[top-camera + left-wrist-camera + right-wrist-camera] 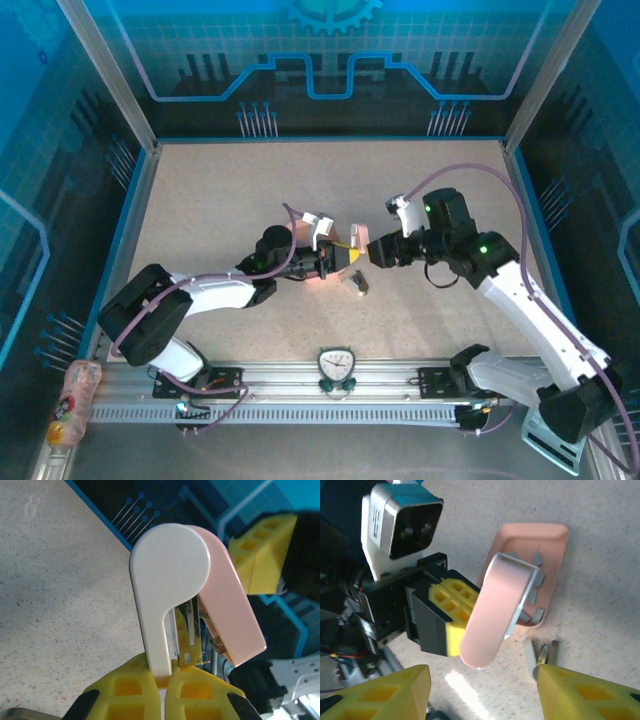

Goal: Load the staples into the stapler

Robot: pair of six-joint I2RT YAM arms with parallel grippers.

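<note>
A small stapler, swung open, has a white base and a pink lid, with a bare metal channel between them. My left gripper is shut on the narrow free end of its base and holds it above the table. The pink lid hangs in front of my right gripper, which is open with nothing between its yellow fingers. Several dark grey staples lie in a pink tray on the table under the stapler. From above, both grippers meet at the stapler mid-table.
A second small stapler, olive and white, lies open on the table beside the tray, close to my right finger; from above this second stapler lies just in front of the grippers. Blue walls ring the speckled table.
</note>
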